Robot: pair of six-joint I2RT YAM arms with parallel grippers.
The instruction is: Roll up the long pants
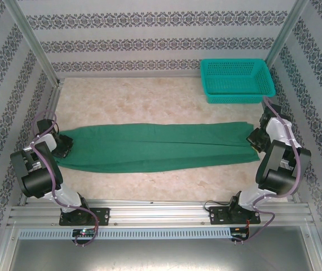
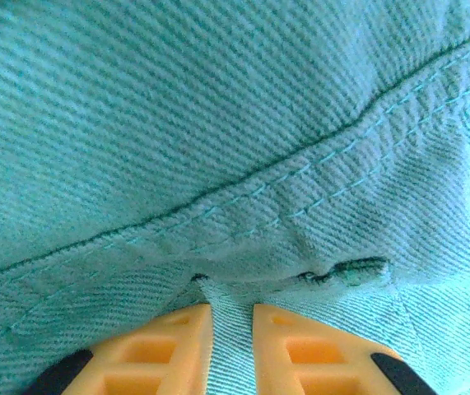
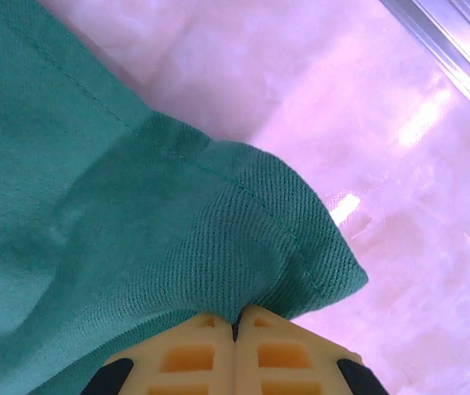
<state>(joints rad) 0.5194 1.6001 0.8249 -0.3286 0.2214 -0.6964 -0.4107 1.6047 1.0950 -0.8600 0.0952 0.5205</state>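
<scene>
The long pants (image 1: 161, 148) lie flat as a dark green strip across the table from left to right. My left gripper (image 1: 66, 144) is at their left end. In the left wrist view its orange fingers (image 2: 169, 350) are parted at a fold of seamed cloth (image 2: 218, 148), so the left gripper (image 2: 233, 329) is not shut on the pants. My right gripper (image 1: 255, 139) is at their right end. In the right wrist view it (image 3: 236, 322) is shut on the hemmed corner of the cloth (image 3: 218, 222), just above the tabletop.
A teal mesh basket (image 1: 237, 82) stands at the back right corner, behind the right arm. Patterned walls and metal posts enclose the marbled table (image 1: 149, 101). A metal rail (image 1: 161, 212) runs along the near edge.
</scene>
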